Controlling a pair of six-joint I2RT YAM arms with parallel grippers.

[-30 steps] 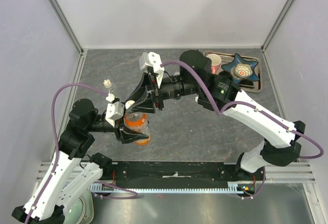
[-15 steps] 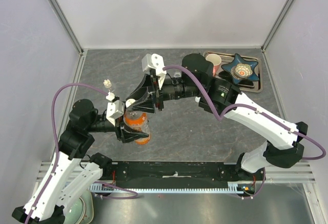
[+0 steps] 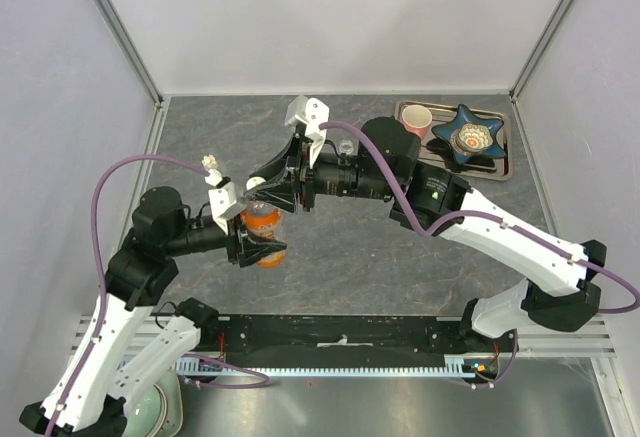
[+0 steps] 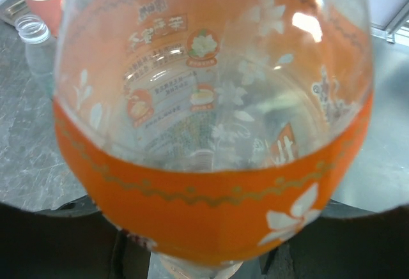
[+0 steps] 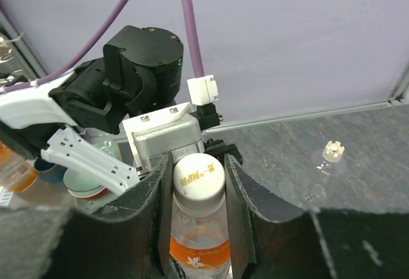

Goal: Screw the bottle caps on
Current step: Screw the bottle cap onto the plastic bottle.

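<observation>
**Q:** Item one, the orange bottle (image 3: 266, 229)?
**A:** Left of the middle of the grey table (image 3: 350, 257). The left gripper (image 3: 255, 244) clasps it round the body, jaws fairly wide on it.

**Q:** Its white cap (image 5: 199, 178)?
**A:** On the neck, pinched in the right gripper (image 5: 199, 165), jaws narrow. How far it is threaded, I cannot tell.

**Q:** Other stock?
**A:** A tiny clear bottle (image 3: 210, 164), apart at the left. A clear bottle (image 3: 345, 145) near the tray (image 3: 508, 157). A pink cup (image 3: 416, 120) on that tray.

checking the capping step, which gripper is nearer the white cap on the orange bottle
Right. The right gripper has its fingers on both sides of the white cap; the left gripper holds the orange bottle by its body.
</observation>
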